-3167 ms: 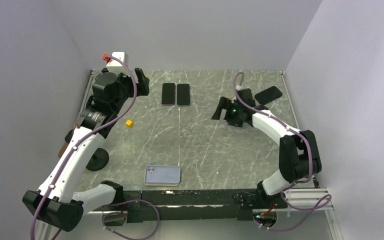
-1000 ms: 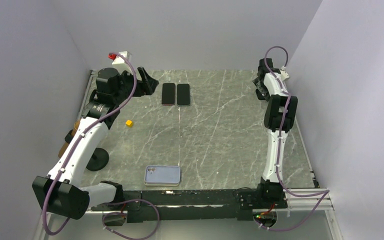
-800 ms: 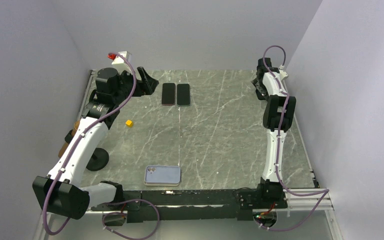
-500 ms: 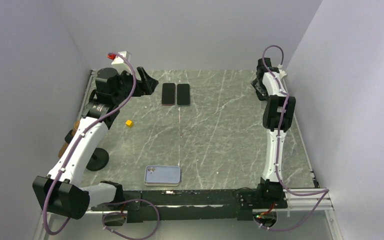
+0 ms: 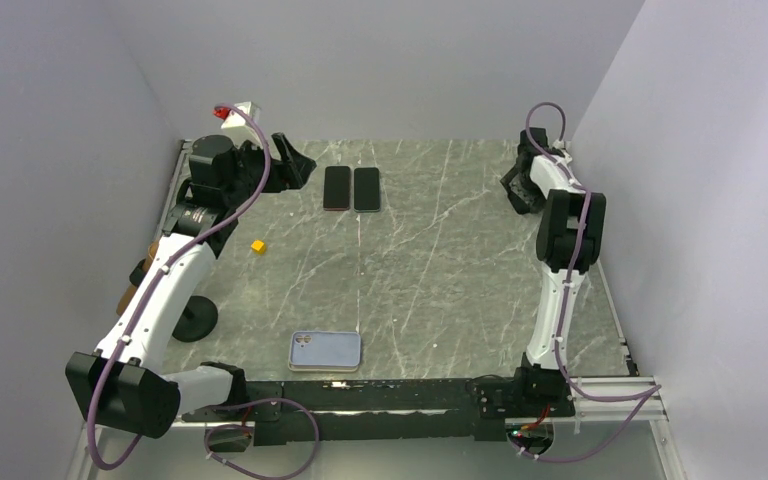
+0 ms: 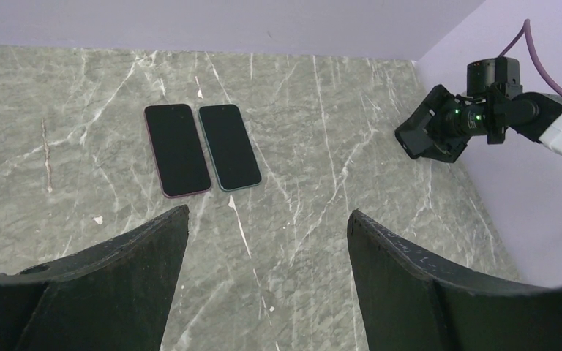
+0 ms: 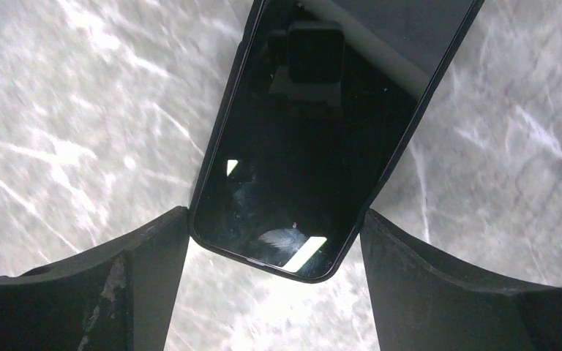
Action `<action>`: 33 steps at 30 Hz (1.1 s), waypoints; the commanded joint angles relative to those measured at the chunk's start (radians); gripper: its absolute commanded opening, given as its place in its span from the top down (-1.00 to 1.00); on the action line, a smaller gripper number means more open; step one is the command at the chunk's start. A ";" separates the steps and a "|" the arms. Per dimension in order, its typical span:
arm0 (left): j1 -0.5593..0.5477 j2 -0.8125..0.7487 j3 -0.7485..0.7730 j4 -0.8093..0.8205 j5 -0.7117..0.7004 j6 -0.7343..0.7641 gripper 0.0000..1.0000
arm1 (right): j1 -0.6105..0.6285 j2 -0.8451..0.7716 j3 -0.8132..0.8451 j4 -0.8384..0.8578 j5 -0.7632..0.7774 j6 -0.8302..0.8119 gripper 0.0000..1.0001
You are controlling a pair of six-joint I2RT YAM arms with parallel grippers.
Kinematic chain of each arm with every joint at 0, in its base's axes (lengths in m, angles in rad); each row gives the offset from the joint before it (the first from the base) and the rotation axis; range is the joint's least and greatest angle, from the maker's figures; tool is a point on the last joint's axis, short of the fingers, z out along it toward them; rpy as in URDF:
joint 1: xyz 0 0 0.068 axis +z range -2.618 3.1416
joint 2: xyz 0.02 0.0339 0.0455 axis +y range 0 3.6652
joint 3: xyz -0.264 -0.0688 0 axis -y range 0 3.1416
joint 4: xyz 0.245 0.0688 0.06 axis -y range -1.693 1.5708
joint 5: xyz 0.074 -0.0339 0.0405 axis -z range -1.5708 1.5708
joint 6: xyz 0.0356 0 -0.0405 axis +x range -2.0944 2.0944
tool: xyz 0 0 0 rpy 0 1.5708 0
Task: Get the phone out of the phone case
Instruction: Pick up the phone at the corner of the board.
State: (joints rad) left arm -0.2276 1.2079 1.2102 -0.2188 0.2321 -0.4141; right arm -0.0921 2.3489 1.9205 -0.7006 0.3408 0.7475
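ok so right gripper (image 7: 274, 216) spread wide, jaws clamping end of cased black phone (image 7: 307, 131) lying flat on marble table (image 7: 58, 110) right below. Reads as grasp already made. Next probably: work phone out of case, avoid skidding phone. Meanwhile left gripper (image 6: 267, 216) also spread, empty, well apart.

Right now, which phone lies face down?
The pale blue phone at the near edge, with its camera lens up; the others show black screens.

The left claw (image 6: 267, 212) and right claw (image 7: 274, 213) both reach far forward, jaws spread wide apart.
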 commanded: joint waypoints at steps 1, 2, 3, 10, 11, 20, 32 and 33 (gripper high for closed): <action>0.005 -0.004 -0.004 0.051 0.020 -0.012 -0.66 | 0.016 -0.077 -0.197 -0.055 -0.174 -0.033 0.20; 0.005 -0.005 -0.003 0.051 0.019 -0.011 -0.66 | 0.020 -0.110 -0.230 -0.038 -0.193 -0.051 0.00; 0.006 -0.006 -0.004 0.052 0.018 -0.011 -0.66 | 0.025 -0.132 -0.260 -0.029 -0.180 -0.060 -0.25; 0.006 -0.013 -0.008 0.058 0.023 -0.011 -0.66 | 0.014 -0.131 -0.254 -0.100 -0.063 -0.033 -1.00; 0.007 -0.014 -0.009 0.058 0.023 -0.010 -0.66 | 0.009 -0.115 -0.231 -0.122 -0.054 -0.016 -1.00; 0.007 -0.022 -0.007 0.056 0.018 -0.006 -0.66 | -0.060 -0.008 -0.093 -0.213 -0.107 0.124 -1.00; 0.007 -0.025 -0.008 0.058 0.023 -0.010 -0.66 | -0.098 0.124 0.114 -0.303 -0.163 0.121 -1.00; 0.007 -0.024 -0.010 0.059 0.021 -0.009 -0.66 | -0.103 0.126 0.112 -0.299 -0.164 0.126 -1.00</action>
State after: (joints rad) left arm -0.2256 1.2079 1.2003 -0.1997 0.2394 -0.4141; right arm -0.1661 2.3974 2.0476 -0.9989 0.2073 0.8406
